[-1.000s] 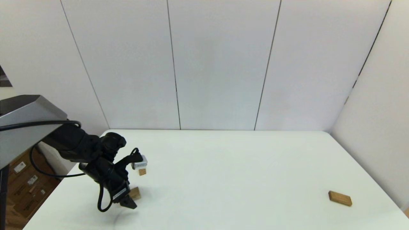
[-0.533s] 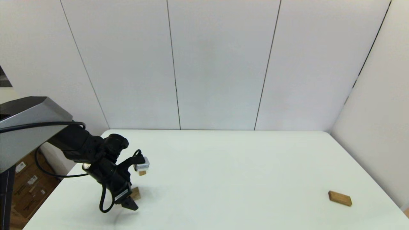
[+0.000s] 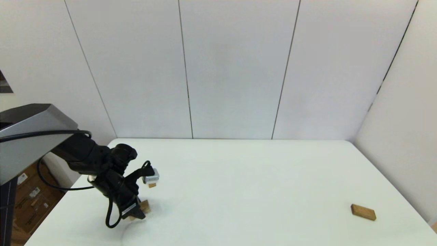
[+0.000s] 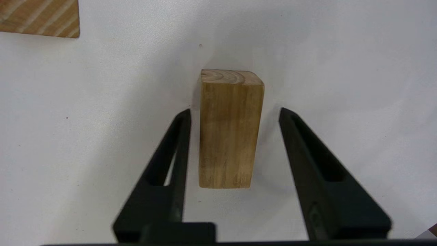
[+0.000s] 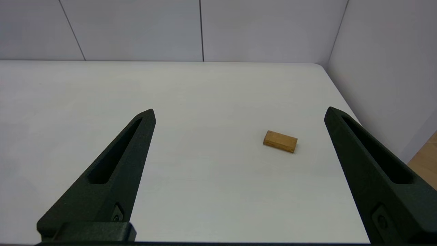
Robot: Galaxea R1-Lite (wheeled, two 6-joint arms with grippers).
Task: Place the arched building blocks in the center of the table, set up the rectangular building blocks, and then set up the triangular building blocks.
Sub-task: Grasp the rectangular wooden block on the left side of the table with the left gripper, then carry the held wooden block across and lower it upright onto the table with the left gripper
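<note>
Left gripper (image 4: 235, 114) open, fingers straddling arched block (image 4: 230, 131) at table (image 3: 239, 177) near-left, not yet gripped. Triangular block (image 3: 152, 185) just beyond. Rectangular block (image 3: 363, 212) far right. Right gripper (image 5: 239, 112) open, parked. 0 of 3 steps done.

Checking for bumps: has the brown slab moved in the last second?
No. The slab lies at the same spot near the table's right edge, untouched.

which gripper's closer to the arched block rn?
Left. The left gripper straddles the arched block, open fingers on either side, not yet touching. The right gripper is parked, open, out of the head view, facing the rectangular block across the table.
</note>
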